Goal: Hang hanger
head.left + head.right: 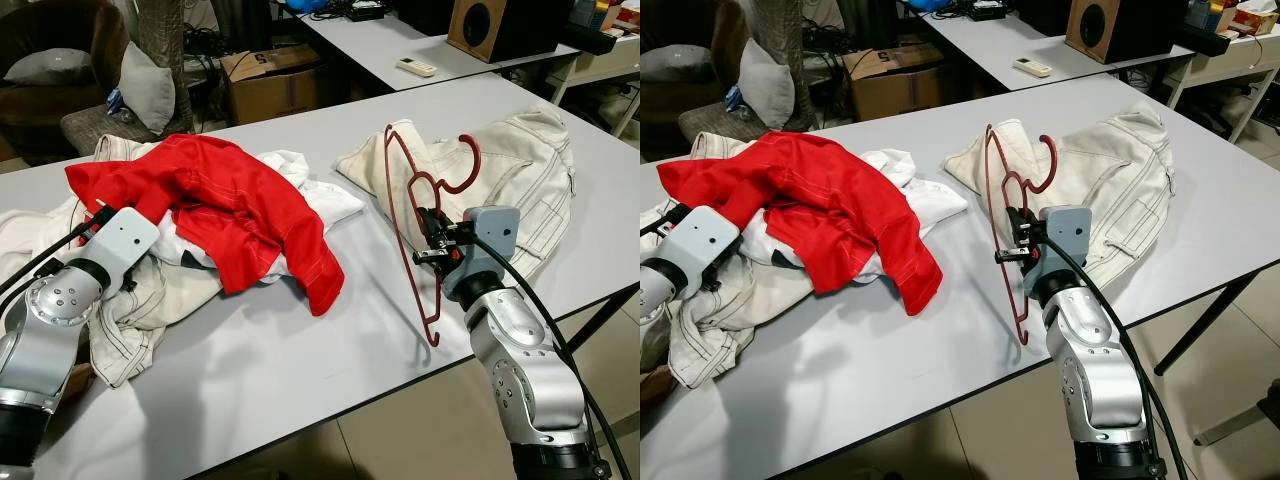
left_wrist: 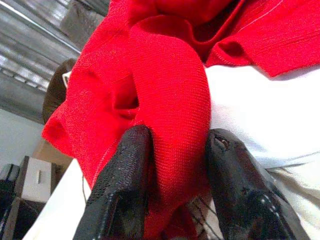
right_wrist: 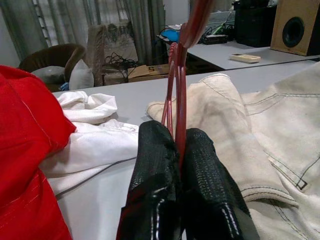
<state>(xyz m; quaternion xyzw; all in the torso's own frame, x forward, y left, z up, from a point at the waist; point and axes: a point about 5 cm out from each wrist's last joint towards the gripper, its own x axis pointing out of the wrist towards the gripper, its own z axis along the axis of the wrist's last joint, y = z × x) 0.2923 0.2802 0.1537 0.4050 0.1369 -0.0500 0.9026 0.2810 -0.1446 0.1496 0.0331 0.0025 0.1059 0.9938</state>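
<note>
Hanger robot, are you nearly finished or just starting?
Early on. Done: the right gripper has the red hanger pinched and lifted upright. In hand: the left gripper is open around the red garment. Left: the garment is not on the hanger yet.

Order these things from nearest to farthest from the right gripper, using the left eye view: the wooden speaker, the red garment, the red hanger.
1. The red hanger, pinched in the right gripper.
2. The red garment, on the table toward the robot's left.
3. The wooden speaker, on the far table behind.

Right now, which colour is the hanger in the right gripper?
Dark red; the hanger shows best in the left eye view, held by the right gripper.
</note>
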